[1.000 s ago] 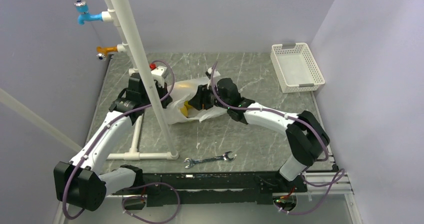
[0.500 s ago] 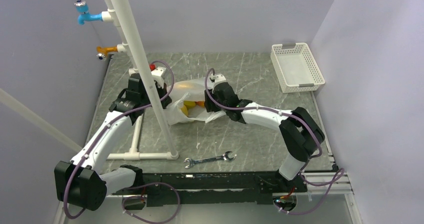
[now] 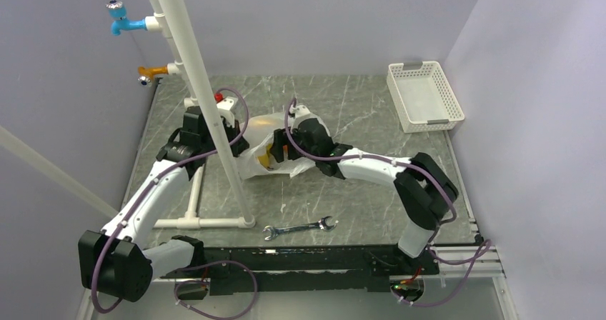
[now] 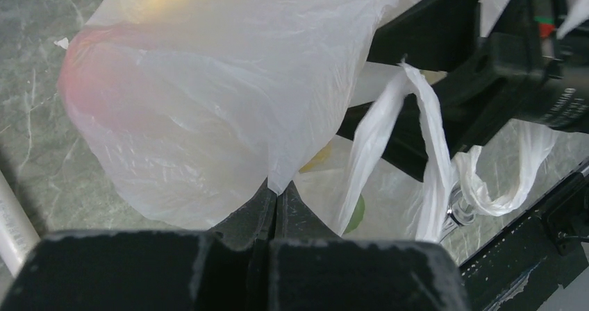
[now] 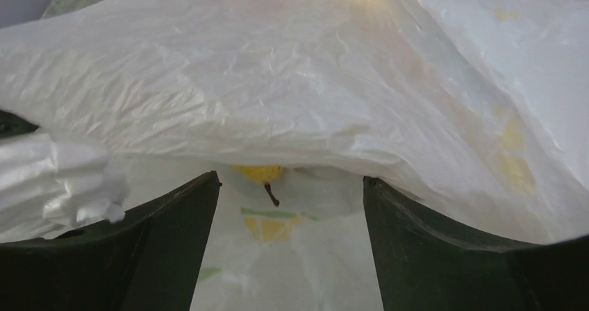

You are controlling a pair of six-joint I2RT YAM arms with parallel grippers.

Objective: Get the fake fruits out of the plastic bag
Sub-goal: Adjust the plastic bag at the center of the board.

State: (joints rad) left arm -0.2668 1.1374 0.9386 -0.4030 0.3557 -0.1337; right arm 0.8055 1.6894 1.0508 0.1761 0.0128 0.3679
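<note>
Left wrist: L pincer (image 4: 276,191) on bag (image 4: 208,82)

No text can be read anywhere. Small white lettering on the right arm's black housing (image 4: 568,103) is too blurred to make out.

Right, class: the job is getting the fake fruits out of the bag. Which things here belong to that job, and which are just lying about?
In the job: plastic bag, pinched by the left gripper; yellow fruit inside it; right gripper, open at the bag's mouth.
Lying about: wrench; white basket; pipe frame; blue tap; orange tap.
</note>
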